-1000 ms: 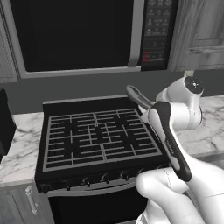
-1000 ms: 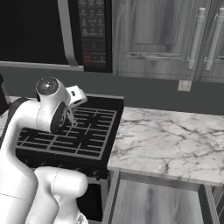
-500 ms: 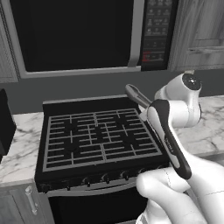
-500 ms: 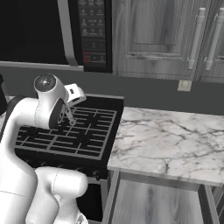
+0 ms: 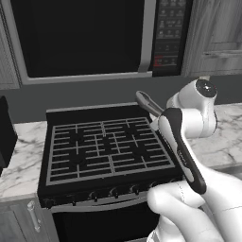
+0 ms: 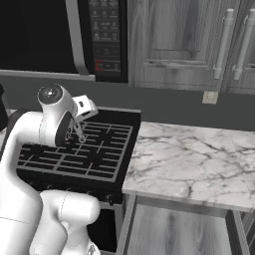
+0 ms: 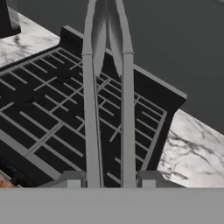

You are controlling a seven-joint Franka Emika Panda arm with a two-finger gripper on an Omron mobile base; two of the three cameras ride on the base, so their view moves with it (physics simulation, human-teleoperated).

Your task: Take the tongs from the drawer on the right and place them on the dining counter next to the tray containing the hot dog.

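Observation:
My gripper [image 7: 109, 180] is shut on the tongs [image 7: 90, 118], slim dark grey metal with two long arms that run away from the fingertips [image 7: 73, 179] and meet at the far end. The tongs hang in the air over the right part of the black stove. From the left base view the tongs [image 5: 147, 102] stick out up and to the left from behind my arm's white wrist. In the right base view the drawer [image 6: 174, 229] is grey wood-grain below the marble worktop's front edge. The dining counter, the tray and the hot dog are out of view.
A black stove [image 5: 106, 151] with grates lies under the hand, and a black microwave [image 5: 85, 38] hangs above it. Marble worktop [image 6: 189, 159] stretches to the right under grey wall cabinets [image 6: 184, 40]. A dark object [image 5: 5, 132] stands on the worktop at far left.
The arm has turned slightly to the left with the tongs still held. The stove and the worktop have stayed in place.

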